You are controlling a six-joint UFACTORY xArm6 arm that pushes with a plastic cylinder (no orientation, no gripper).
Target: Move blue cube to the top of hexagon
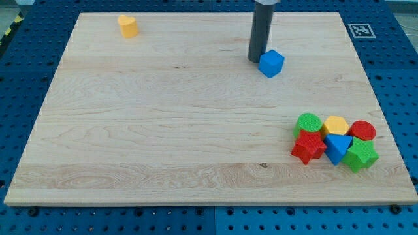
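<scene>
A pale wooden board [196, 130] lies on a blue pegboard bench [398, 59]. The rod carries no jaws; my tip [255, 61] touches the blue cube [271, 63] on its left, near the view's top. The yellow hexagon [336, 125] sits in the lower-right cluster, well apart.

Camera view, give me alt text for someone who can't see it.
My tip touches the blue cube on its left, near the wooden board's top. A yellow hexagon sits clustered with other blocks at the view's lower right; another yellow block sits top left.
</scene>
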